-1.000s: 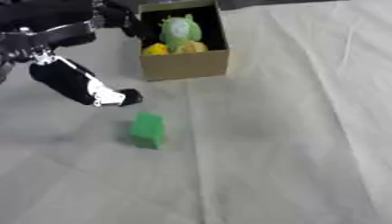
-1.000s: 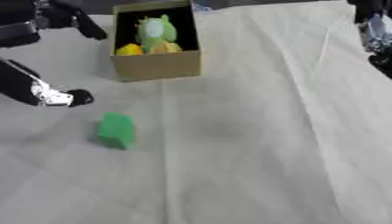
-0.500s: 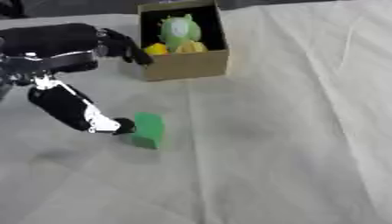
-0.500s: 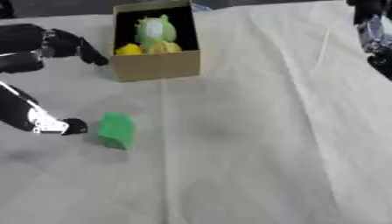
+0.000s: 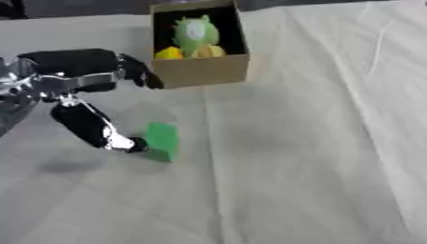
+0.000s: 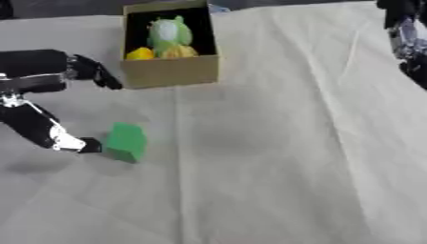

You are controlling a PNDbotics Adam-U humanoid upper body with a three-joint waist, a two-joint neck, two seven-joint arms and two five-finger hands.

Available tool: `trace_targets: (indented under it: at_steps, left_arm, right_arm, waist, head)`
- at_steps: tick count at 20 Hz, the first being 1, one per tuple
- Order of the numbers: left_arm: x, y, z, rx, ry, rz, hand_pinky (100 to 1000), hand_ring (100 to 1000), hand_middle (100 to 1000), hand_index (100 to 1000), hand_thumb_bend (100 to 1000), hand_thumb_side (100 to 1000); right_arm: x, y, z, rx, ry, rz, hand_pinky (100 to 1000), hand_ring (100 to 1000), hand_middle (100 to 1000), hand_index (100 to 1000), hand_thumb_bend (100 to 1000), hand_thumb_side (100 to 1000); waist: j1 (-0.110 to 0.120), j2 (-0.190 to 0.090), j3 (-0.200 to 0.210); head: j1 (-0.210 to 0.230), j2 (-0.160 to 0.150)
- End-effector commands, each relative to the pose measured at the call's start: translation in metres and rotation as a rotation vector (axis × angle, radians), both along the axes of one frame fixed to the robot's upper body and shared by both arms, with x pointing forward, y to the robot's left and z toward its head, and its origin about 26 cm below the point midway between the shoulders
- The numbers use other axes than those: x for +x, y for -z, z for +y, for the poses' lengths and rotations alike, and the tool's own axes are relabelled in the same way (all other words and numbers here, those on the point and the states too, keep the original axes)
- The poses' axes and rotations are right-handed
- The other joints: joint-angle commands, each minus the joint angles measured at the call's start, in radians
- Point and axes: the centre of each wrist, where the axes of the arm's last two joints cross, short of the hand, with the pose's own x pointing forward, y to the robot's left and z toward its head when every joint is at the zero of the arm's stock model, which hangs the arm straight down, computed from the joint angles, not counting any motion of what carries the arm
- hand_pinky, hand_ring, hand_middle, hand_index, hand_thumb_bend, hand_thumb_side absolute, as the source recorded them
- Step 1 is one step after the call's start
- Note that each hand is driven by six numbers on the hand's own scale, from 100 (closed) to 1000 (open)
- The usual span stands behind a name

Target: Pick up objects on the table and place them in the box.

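At the left edge of both views the left hand (image 5: 87,95) is partly cut off; its thumb tip hovers short of the green block (image 5: 161,141) on the cloth-covered counter (image 5: 317,143), fingers spread apart above, nothing clasped. Only the right eye view shows the right hand (image 6: 407,43), cropped at the upper right, its fingers' state indiscernible. Behind, the box (image 5: 200,71) holds a green toy (image 5: 195,34) and something yellow, partly hidden.

one green block (image 5: 161,140), one cardboard box (image 5: 200,71), one green toy (image 5: 195,34), one yellow thing (image 5: 169,53) inside
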Motion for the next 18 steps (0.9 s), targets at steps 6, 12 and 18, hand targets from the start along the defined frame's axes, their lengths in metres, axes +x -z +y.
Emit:
trace_targets:
  at_steps: [6, 12, 18]
  left_arm:
    - [0.017, 0.009, 0.000, 0.066, -0.019, 0.027, 892, 840, 805, 896, 580, 420]
    - [0.023, 0.014, 0.000, 0.086, -0.026, 0.041, 891, 840, 804, 886, 585, 398]
    - [0.032, 0.026, -0.002, 0.103, -0.049, 0.063, 886, 835, 799, 879, 576, 403]
  right_arm:
    - [-0.003, -0.006, 0.000, -0.006, 0.009, -0.019, 784, 759, 689, 837, 100, 655]
    - [-0.003, -0.006, 0.000, 0.001, 0.008, -0.016, 783, 759, 688, 836, 100, 652]
    - [-0.003, -0.005, 0.001, 0.006, 0.006, -0.013, 783, 759, 688, 836, 100, 651]
  waist:
    - [-0.002, -0.016, -0.004]
    - [-0.001, -0.017, -0.005]
    - [-0.004, -0.017, -0.006]
  head:
    - [0.004, 0.000]
    - [0.005, -0.001]
    - [0.008, -0.002]
